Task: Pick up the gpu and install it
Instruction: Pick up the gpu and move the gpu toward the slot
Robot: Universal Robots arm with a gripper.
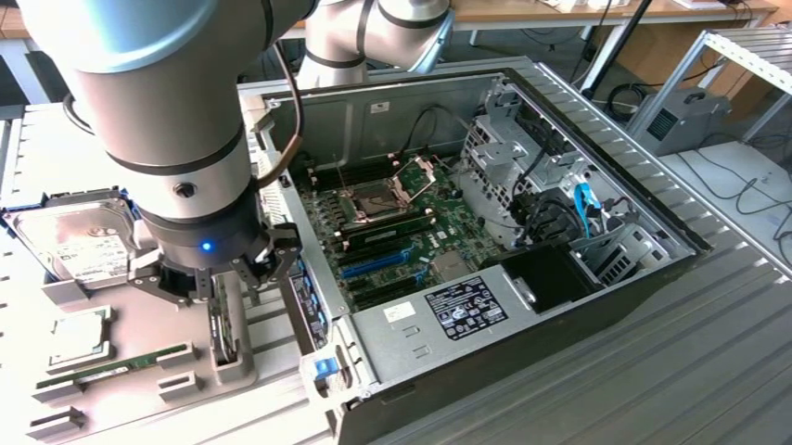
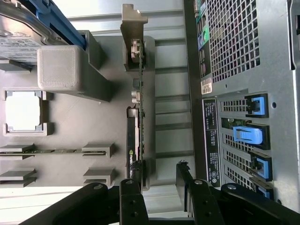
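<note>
The gpu (image 1: 225,326) stands on its edge in a slot of the grey holder plate (image 1: 254,357), just outside the open computer case. In the wrist view the gpu (image 2: 138,112) is a thin dark card seen edge-on, with its silver end bracket (image 2: 132,28) at the far end. My gripper (image 1: 232,292) hangs right above the card, open and holding nothing. In the wrist view the gripper (image 2: 159,190) has one black finger (image 2: 130,197) in line with the card's near end and the other finger (image 2: 188,190) off to the case side.
The open computer case (image 1: 644,278) lies at the exterior view's right, its motherboard (image 1: 396,222) exposed; its rear panel with blue latches (image 2: 248,136) is close beside the card. On the holder plate sit a hard drive (image 1: 74,246), a processor (image 1: 77,338) and a green memory stick (image 1: 118,366).
</note>
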